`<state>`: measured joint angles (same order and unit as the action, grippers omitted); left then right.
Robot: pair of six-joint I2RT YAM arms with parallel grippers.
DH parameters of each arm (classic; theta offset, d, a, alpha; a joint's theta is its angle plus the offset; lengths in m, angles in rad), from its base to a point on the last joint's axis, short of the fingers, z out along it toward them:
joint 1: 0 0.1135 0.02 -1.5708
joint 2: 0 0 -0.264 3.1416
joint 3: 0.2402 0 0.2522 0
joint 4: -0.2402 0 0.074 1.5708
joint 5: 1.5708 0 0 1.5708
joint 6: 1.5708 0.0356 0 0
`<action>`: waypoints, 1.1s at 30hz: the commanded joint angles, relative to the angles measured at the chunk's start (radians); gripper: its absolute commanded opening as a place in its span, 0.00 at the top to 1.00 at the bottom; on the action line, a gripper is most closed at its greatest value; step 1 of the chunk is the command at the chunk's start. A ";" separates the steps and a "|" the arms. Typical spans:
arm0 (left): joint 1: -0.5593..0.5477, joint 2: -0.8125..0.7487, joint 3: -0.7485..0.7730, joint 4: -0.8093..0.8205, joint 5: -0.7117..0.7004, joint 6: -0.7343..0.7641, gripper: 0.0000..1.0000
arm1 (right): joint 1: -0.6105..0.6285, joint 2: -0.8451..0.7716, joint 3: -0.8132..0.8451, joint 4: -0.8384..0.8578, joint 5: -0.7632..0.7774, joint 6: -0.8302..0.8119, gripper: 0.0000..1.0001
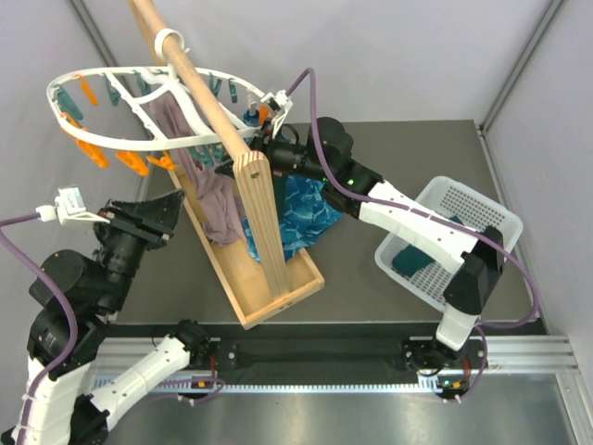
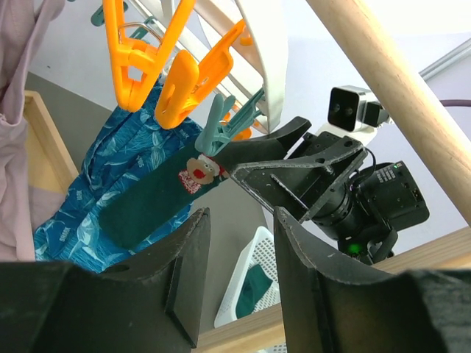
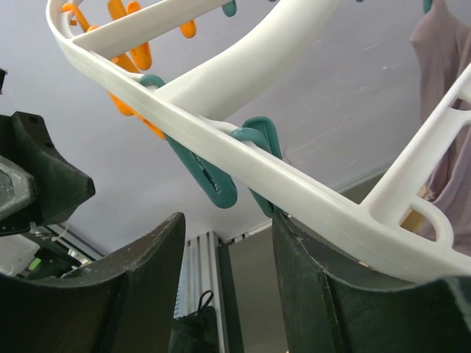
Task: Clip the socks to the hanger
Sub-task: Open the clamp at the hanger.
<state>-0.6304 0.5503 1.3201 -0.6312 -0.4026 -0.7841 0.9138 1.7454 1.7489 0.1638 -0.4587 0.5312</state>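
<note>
The white oval hanger (image 1: pixel 69 111) hangs by its hook from the wooden pole. A dark teal sock (image 2: pixel 151 206) with a small red and white patch hangs from a teal peg (image 2: pixel 213 132) on its rim. My right gripper (image 1: pixel 262 139) is up at the hanger's right rim (image 3: pixel 294 184), open, with nothing between its fingers; one finger (image 3: pixel 309 279) touches the rim's underside beside a teal peg (image 3: pixel 210 180). My left gripper (image 2: pixel 241 220) is open and empty, lower left of the hanger, pointing at the hanging sock. Another sock (image 1: pixel 417 261) lies in the white basket (image 1: pixel 482 213).
A wooden pole (image 1: pixel 199 88) slopes down onto an upright post in a long wooden tray (image 1: pixel 269 301). A mauve-grey cloth (image 1: pixel 208 199) and a bright blue mottled cloth (image 1: pixel 310 218) hang by the post. Orange pegs (image 2: pixel 176 81) dangle near the left gripper.
</note>
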 commanded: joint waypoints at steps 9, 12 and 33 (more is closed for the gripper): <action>-0.002 -0.004 -0.009 0.034 0.022 -0.004 0.55 | -0.006 -0.072 -0.045 0.011 0.153 -0.111 0.53; -0.002 -0.004 -0.012 0.036 0.025 -0.009 0.55 | -0.006 -0.076 -0.037 -0.010 0.166 -0.132 0.55; -0.002 0.022 -0.024 0.074 0.111 -0.072 0.56 | -0.003 -0.047 -0.019 0.100 0.084 -0.046 0.66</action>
<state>-0.6304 0.5522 1.2995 -0.6266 -0.3202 -0.8406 0.9138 1.7203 1.7061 0.1825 -0.3561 0.4686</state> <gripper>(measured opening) 0.446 0.351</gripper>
